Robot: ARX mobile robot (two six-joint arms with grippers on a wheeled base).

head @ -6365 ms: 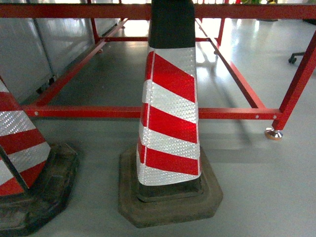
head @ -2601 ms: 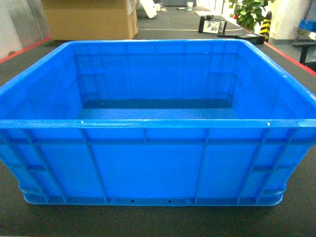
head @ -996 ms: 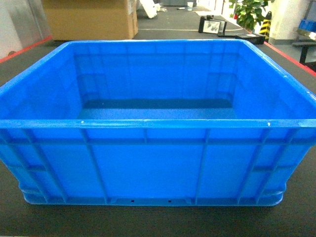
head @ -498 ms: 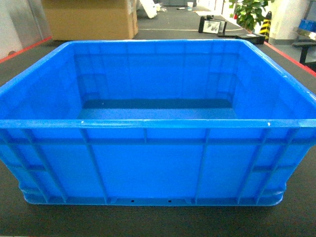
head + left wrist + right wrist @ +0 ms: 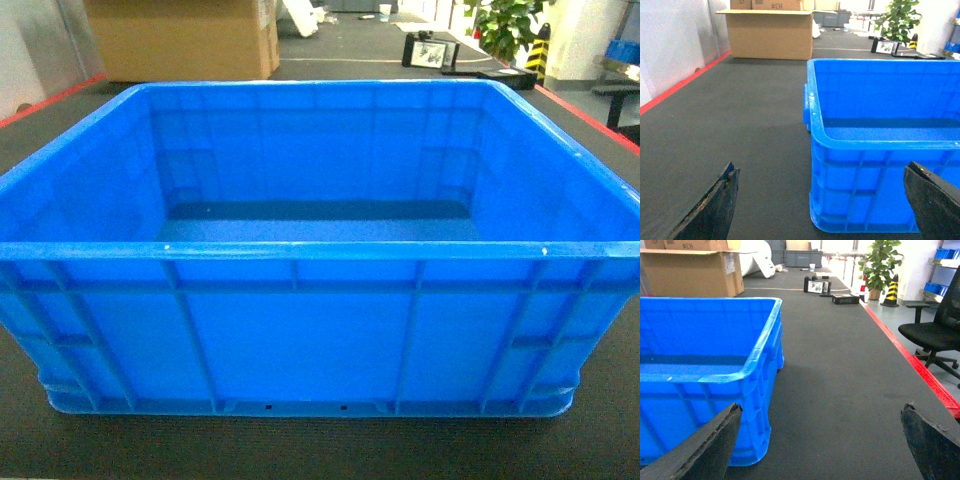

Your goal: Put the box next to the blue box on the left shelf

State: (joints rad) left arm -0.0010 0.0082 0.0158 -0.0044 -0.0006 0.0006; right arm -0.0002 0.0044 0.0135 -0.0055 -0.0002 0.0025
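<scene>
**Both grippers spread wide at the crate's near corners**

Left gripper (image 5: pixel 822 205) has its two dark, worn fingers (image 5: pixel 715 210) set far apart, nothing between them but mat and the near left corner of the box (image 5: pixel 310 320). Right gripper (image 5: pixel 820 445) is likewise spread, framing the near right corner without touching it.

That box is a deep, bright-blue plastic crate with a thick rounded rim and ribbed outer walls, standing upright and empty on a dark ribbed floor mat (image 5: pixel 750 125).

Only the head view shows the whole crate square-on, filling the frame, with neither gripper visible. On the left wrist view a red floor line (image 5: pixel 680 82) runs beside the mat, and a cardboard carton (image 5: pixel 771 34) stands behind the crate. On the right wrist view appear a potted plant (image 5: pixel 881 262), a striped cone (image 5: pixel 891 290) and a black office chair (image 5: pixel 940 325) beyond the mat's right edge.
</scene>
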